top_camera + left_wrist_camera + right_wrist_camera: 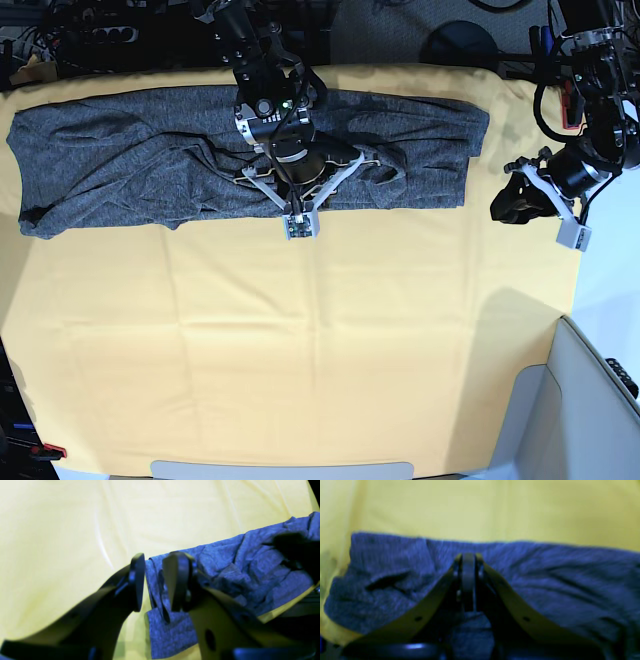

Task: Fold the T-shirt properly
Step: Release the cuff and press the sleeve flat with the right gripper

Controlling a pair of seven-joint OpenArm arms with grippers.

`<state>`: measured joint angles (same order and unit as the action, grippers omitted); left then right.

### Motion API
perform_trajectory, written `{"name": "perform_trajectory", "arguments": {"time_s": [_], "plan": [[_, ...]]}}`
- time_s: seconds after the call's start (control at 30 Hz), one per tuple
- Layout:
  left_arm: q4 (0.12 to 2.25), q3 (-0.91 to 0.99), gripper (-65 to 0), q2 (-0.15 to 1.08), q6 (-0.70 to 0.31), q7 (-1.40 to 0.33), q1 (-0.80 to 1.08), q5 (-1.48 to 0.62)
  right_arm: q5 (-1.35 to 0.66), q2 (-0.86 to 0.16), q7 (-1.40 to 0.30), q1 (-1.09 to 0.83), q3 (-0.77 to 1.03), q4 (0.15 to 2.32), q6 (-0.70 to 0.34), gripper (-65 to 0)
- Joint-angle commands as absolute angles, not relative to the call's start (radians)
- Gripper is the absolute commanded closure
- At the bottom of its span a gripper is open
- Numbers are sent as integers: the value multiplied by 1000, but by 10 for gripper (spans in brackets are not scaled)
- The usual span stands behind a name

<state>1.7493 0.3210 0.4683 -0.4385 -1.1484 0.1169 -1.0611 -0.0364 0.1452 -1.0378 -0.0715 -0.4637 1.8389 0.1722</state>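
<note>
A yellow-orange cloth [300, 340] covers most of the work surface and spreads out beneath both pincers. Across its far part lies the T-shirt [110, 160], a long band of heathered dark grey knit, wrinkled and bunched, running sideways beneath the right pincer [262, 160] and out to both sides of it, with its one end reaching toward the left pincer [500, 207]. The right pincer sits over the middle of that band near its front edge; in the right wrist view its jaws are pressed together with no gap between them, the grey fabric directly below and around them, and whether a fold is pinched between the tips cannot be told. The left pincer hangs off the shirt's end in the base view, just beyond the garment's edge and above the yellow cloth. In its own wrist view the jaws stand partly apart, with nothing between them, the grey knit lying on the table well below.
</note>
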Motion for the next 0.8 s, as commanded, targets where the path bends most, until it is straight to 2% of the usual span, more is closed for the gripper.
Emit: {"name": "perform_trajectory", "arguments": {"time_s": [0.0,0.2,0.43,0.77], "plan": [[1762,325,-155,486,-443,-1130,105,-1079,-61,157,-1018,-56,-449,1830,168,0],[1762,325,-155,484,-443,-1130,105,-1079,-174,157,-1017,-24,-430,1710,168,0],[1762,325,-155,483,-443,-1130,108,-1079,-191,157,-1017,-2,-441,1699,163,0],[1762,325,-155,481,-443,-1130,110,-1079,-193,157,-1017,54,-601,1653,160,0]]}}
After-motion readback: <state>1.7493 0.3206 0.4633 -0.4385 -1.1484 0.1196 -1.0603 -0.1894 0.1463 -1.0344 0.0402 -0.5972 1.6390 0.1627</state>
